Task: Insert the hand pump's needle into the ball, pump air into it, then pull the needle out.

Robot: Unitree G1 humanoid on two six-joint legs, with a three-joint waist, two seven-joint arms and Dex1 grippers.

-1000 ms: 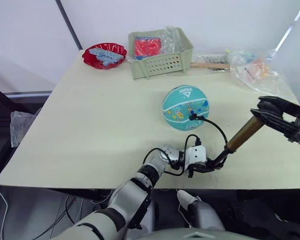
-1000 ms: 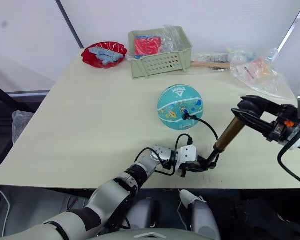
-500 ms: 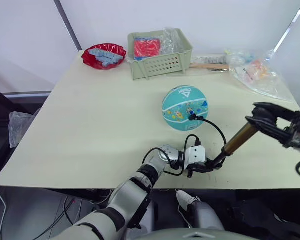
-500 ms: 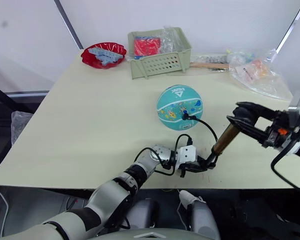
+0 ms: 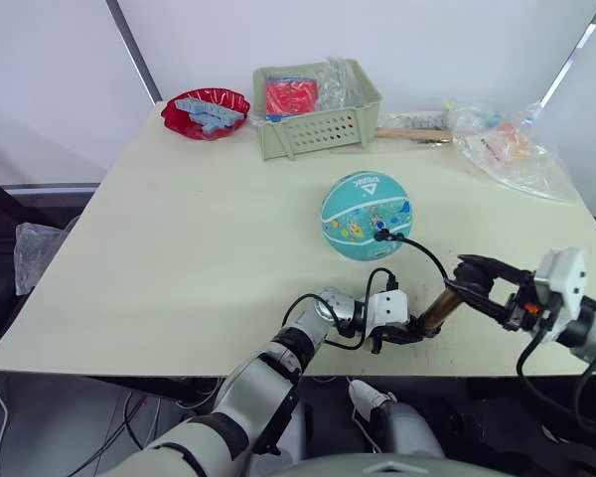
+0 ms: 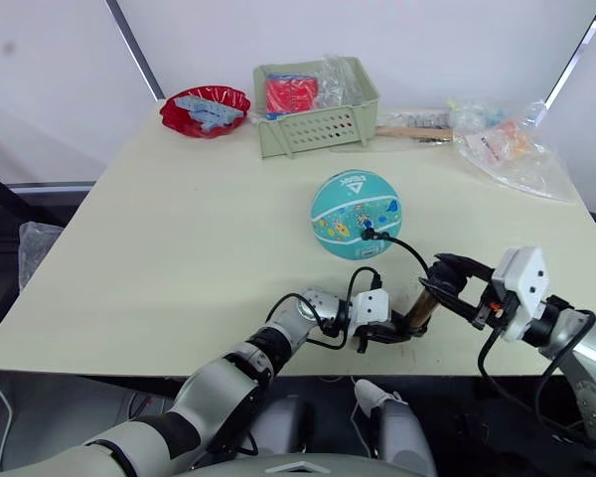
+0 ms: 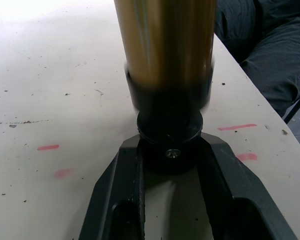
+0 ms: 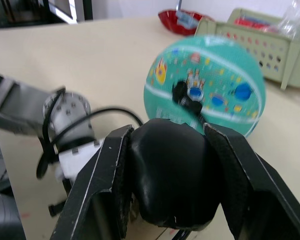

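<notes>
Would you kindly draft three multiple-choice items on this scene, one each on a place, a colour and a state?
1. Where does the basket stand?
A. beyond the ball
B. at the near table edge
C. on the floor

2. What colour is the bowl?
A. blue
B. red
C. yellow

3. What does the right end effector grip?
A. the ball
B. nothing
C. the pump handle

Answers:
1. A; the head views show it toward the far edge.
2. B; its rim is red.
3. C; the right wrist view shows both fingers flanking the black handle, while the left end effector clamps the base.
</notes>
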